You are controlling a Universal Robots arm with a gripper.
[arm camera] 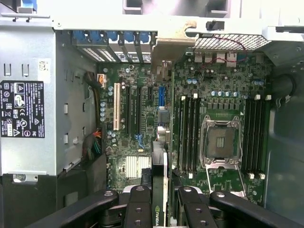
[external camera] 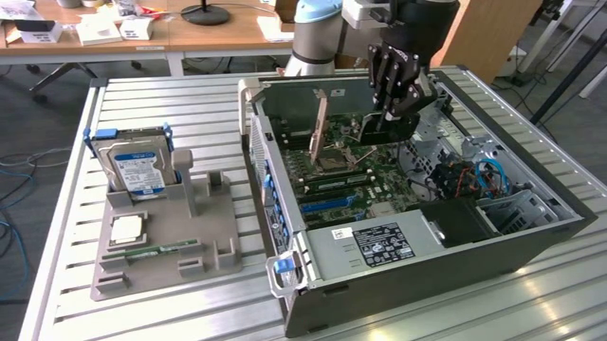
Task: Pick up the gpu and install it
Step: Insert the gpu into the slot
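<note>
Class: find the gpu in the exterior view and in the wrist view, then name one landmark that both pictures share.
Exterior view: gpu gripped under the tool, above the motherboard in the open case.
Wrist view: gpu edge-on between the tool's black fingers, over the expansion slots.
Shared landmark: the CPU socket.
</note>
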